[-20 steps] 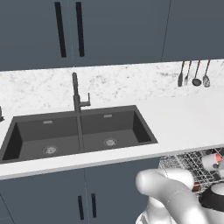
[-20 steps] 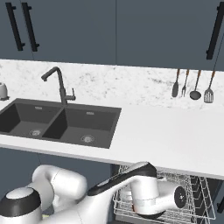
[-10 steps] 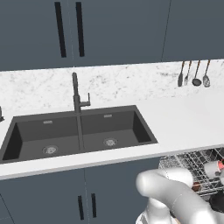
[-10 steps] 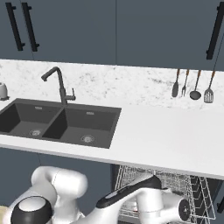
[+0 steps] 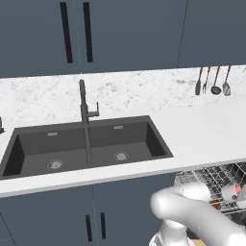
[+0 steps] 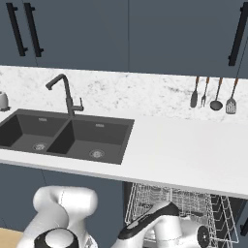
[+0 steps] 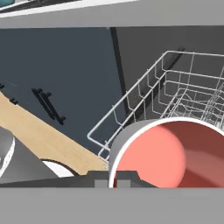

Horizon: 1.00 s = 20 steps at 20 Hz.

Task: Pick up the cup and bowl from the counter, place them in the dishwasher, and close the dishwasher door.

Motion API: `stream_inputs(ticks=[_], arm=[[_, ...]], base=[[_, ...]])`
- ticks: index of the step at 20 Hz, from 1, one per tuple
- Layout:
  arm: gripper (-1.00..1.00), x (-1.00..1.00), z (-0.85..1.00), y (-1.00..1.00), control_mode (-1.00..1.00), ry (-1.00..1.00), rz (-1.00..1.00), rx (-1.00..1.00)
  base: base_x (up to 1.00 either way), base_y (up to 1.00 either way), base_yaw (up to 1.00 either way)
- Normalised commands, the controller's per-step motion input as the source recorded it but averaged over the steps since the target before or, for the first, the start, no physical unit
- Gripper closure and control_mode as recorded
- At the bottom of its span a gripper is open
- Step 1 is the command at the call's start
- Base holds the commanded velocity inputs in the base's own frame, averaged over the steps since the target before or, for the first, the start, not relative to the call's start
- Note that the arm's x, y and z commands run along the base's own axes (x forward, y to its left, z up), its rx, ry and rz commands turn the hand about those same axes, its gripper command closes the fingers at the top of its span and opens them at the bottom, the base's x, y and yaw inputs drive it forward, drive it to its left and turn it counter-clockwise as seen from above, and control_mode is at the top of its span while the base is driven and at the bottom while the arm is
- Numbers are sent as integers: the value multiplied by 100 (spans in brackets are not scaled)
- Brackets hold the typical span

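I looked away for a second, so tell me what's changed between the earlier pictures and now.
The arm has swung lower and farther toward the pulled-out dishwasher rack, sinking toward the bottom of both base views. The pincer stays shut on a red-lined vessel, probably the cup, seen close up in the hand view beside the rack. Nothing was let go. The counter, sink and hanging utensils are as before.

Arm was folded low below worktop level, elbow bulging up front, forearm reaching right and down. Gripper (image 7: pixel 118 178) was closed, jaws on the red-lined vessel, fingertips barely visible at the bottom of hand view.
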Motion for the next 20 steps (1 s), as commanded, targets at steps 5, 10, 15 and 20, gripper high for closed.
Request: stream_inputs(ticks=[5, 10, 15, 20], arm=[[100, 75, -58, 0, -100, 12, 0, 0], [100, 24, -49, -2, -100, 2, 0, 0], [100, 7, -61, -3, -100, 0, 0, 0], [100, 10, -28, -8, -100, 3, 0, 0]], base=[[0, 0, 0], [0, 0, 0], [0, 0, 0], [0, 0, 0]])
